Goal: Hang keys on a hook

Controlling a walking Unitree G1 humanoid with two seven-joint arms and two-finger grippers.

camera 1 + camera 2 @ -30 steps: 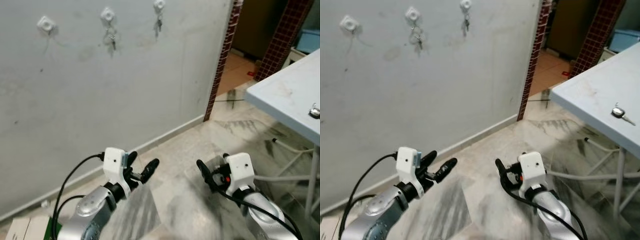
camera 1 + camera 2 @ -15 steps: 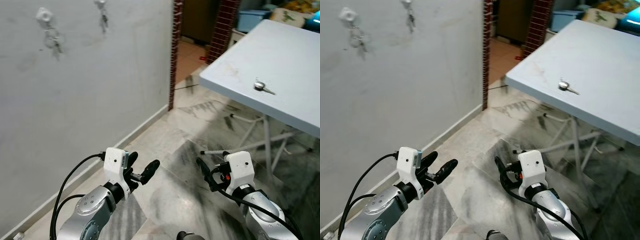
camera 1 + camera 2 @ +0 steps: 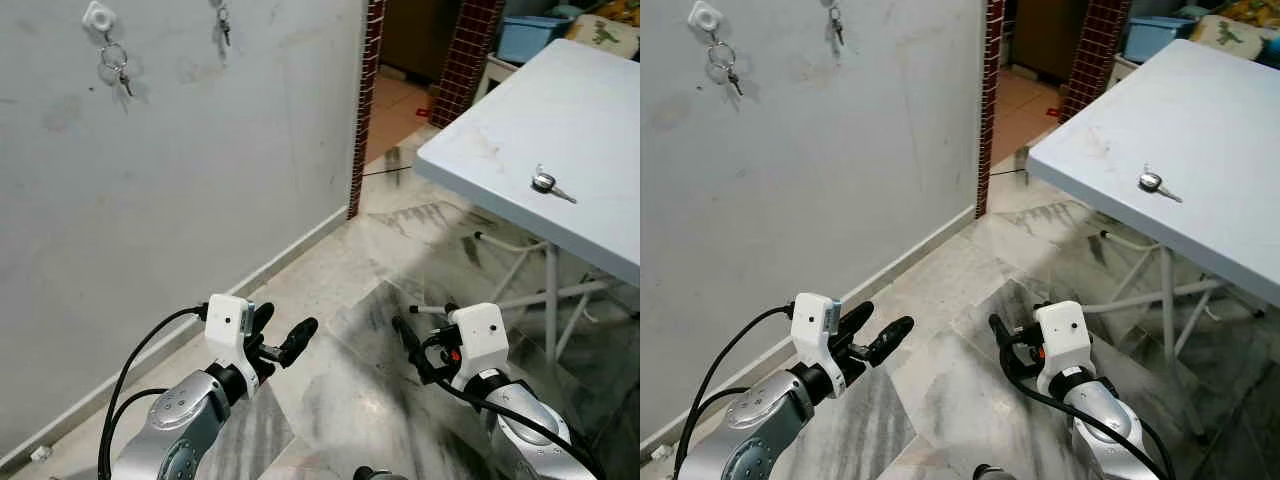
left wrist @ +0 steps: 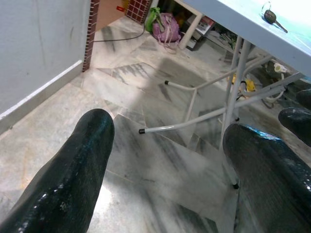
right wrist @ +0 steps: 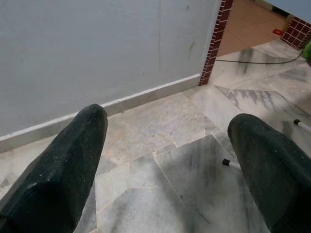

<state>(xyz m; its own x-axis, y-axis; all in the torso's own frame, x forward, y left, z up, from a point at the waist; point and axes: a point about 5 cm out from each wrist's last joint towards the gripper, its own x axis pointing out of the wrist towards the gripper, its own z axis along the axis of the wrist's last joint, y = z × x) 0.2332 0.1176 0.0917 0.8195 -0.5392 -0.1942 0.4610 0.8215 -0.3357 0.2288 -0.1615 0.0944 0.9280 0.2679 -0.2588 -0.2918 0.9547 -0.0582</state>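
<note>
Hovering high over marble floor (image 3: 350,400), left gripper (image 3: 283,335) and right gripper (image 3: 418,350) both spread wide, holding nothing.
Ahead right, the key (image 3: 550,185) lies on the grey table (image 3: 480,150) near its edge; far left, wall hooks (image 3: 98,17) carry keys beside the doorway (image 3: 415,50).

Head stereo looks down at floor (image 3: 330,290); wrist cameras share it

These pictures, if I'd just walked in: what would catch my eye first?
Probably the single key lying on the pale blue table to the robot's right. Then the keys hanging from a white hook high on the grey wall, and both open grippers, left and right, high over the marble floor.
</note>
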